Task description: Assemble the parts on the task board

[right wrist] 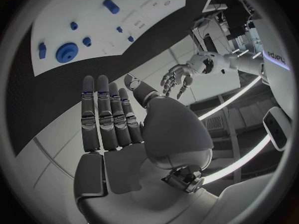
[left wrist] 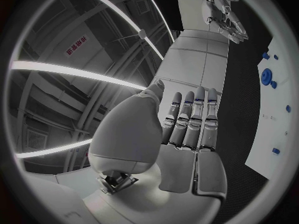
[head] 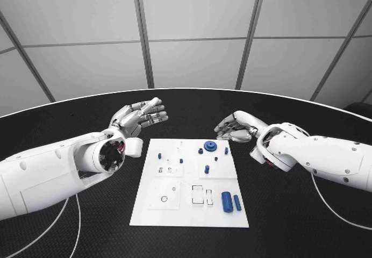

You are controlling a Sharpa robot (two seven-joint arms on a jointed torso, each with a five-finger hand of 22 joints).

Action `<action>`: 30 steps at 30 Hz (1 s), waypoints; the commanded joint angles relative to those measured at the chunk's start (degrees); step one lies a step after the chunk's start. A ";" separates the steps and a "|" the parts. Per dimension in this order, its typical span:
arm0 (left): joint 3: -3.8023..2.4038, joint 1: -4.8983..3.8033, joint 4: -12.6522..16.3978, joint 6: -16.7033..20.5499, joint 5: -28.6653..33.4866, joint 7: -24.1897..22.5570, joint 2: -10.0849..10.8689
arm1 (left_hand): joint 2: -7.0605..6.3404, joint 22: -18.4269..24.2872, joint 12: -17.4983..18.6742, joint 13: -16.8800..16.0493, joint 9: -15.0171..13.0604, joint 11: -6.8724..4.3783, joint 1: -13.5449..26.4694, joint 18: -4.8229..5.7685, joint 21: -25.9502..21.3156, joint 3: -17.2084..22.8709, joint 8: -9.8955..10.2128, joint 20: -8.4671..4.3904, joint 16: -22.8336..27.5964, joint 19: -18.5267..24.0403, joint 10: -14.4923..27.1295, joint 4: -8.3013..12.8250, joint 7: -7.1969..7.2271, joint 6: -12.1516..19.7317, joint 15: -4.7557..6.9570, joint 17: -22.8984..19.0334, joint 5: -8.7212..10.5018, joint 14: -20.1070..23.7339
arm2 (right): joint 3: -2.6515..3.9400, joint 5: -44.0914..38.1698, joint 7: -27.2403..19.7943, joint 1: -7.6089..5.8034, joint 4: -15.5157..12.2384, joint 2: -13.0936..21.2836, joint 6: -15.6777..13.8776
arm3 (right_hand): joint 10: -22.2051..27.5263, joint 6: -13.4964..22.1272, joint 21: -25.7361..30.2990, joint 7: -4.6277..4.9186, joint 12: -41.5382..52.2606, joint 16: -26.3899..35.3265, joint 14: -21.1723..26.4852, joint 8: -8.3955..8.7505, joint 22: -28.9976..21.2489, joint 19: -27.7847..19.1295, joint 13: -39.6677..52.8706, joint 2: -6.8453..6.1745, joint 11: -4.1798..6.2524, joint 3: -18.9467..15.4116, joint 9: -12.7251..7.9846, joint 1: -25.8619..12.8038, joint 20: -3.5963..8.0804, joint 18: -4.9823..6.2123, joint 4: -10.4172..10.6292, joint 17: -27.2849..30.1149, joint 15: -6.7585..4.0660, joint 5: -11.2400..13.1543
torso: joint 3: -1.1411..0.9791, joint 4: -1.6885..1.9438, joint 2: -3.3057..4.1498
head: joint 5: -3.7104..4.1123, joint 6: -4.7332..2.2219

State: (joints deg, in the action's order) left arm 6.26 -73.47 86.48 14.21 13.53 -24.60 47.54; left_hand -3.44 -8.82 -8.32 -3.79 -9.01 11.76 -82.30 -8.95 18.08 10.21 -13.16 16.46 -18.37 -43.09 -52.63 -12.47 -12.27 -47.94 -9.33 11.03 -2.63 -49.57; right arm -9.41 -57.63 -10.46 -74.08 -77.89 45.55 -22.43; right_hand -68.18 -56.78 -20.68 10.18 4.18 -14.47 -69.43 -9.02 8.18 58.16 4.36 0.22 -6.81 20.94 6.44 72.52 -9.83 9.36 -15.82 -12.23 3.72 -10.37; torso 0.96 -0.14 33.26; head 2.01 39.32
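Observation:
The white task board (head: pixel 174 215) lies in the middle of the black table. Small blue parts stand on it: a round gear-like piece (head: pixel 210 144) near its far edge, several small pegs (head: pixel 159 156) around it, and two blue cylinders (head: pixel 227 201) lying near the front right corner. My left hand (head: pixel 140 117) hovers beyond the board's far left corner, fingers straight and apart, holding nothing. My right hand (head: pixel 237 127) hovers beyond the far right corner, fingers slightly bent, empty. The right wrist view shows the gear (right wrist: pixel 67 52) and board (right wrist: pixel 149 10) past the extended fingers (right wrist: pixel 106 114).
Black table (head: pixel 310 215) spreads around the board, with a curved far edge. Thin white cables (head: pixel 333 207) trail from both arms over the table. Rectangular slots (head: pixel 198 194) and a ring (head: pixel 163 199) mark the board's near half.

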 commanded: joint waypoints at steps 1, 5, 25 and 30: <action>0.00 -0.20 1.93 -0.12 -0.01 0.17 1.06 | -0.03 0.10 0.30 0.10 -0.05 -0.10 -0.49 -0.72 -0.22 -0.03 -0.19 -0.02 -0.10 0.38 -0.40 0.30 -2.25 -0.45 -0.04 0.03 -0.26 -0.48 | 0.04 -10.47 4.05 -0.56 0.21 -0.65 1.28 | -6.05 -3.86 -10.49 -1.85 0.87 -7.96 -13.08 -1.24 5.71 9.99 1.43 -2.67 2.76 1.74 1.16 -0.77 4.40 1.14 0.67 -8.02 -4.17 -1.57 | 0.20 0.29 1.11 | 0.13 -0.36; -0.01 -0.62 4.22 -0.22 -0.02 0.41 1.95 | -0.15 0.19 0.49 0.11 -0.02 -0.07 -0.44 -0.76 -0.32 -0.06 -0.12 0.00 0.11 0.48 -0.38 0.33 -2.27 -0.42 -0.11 -0.01 -0.26 -0.26 | 0.09 -18.48 7.87 -1.35 0.36 -1.73 2.82 | -6.29 -3.44 -16.66 -2.32 0.32 -18.39 -16.22 -1.02 9.81 13.06 2.80 -4.01 3.39 4.33 1.89 -2.21 5.63 0.92 1.61 -17.29 -5.12 -1.45 | 0.40 0.60 2.52 | 0.43 -1.06; -0.08 -2.86 7.77 -0.41 -0.02 0.93 3.26 | -0.33 0.45 1.18 0.15 0.09 0.12 -0.08 -0.83 -0.57 -0.18 0.17 0.06 0.86 0.67 -0.18 0.25 -2.41 -0.21 -0.37 -0.17 -0.26 0.54 | 0.29 -31.50 16.06 -3.51 2.84 -7.13 8.03 | 2.89 1.32 -47.81 -2.12 -0.44 -60.56 -17.47 -0.84 47.82 22.39 3.61 -9.21 1.84 12.53 5.47 -4.15 4.31 -3.52 6.78 -56.43 -3.69 -1.63 | 1.26 1.45 6.81 | 1.12 -2.62; -0.09 -3.21 8.18 -0.47 -0.02 1.05 3.37 | -0.35 0.48 1.24 0.15 0.10 0.13 -0.03 -0.83 -0.60 -0.20 0.20 0.07 0.93 0.70 -0.16 0.24 -2.43 -0.19 -0.39 -0.19 -0.26 0.61 | 0.29 -32.01 16.25 -3.60 3.92 -8.32 8.56 | 3.27 1.57 -48.04 -2.28 -0.49 -60.88 -17.45 -0.82 48.10 22.42 3.58 -9.32 1.75 12.67 5.58 -4.07 4.26 -3.53 6.90 -56.67 -3.61 -1.61 | 1.41 1.57 7.55 | 1.15 -3.01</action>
State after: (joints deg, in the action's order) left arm 6.17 -76.62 94.58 13.75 13.51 -23.56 50.88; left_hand -3.52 -8.43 -7.46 -3.70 -8.99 11.76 -82.38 -8.91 17.79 10.21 -13.15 16.45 -17.75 -42.70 -52.63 -12.48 -12.26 -47.93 -9.55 10.89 -2.62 -49.34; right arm -9.12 -89.57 5.74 -77.68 -74.17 37.51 -13.93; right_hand -65.43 -55.76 -68.33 7.87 3.82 -75.09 -83.85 -9.71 56.22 80.26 7.96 -8.33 -4.97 33.32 11.93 68.46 -5.42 6.66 -9.14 -68.83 -0.31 -11.74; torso 2.21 1.30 40.06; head 3.14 36.54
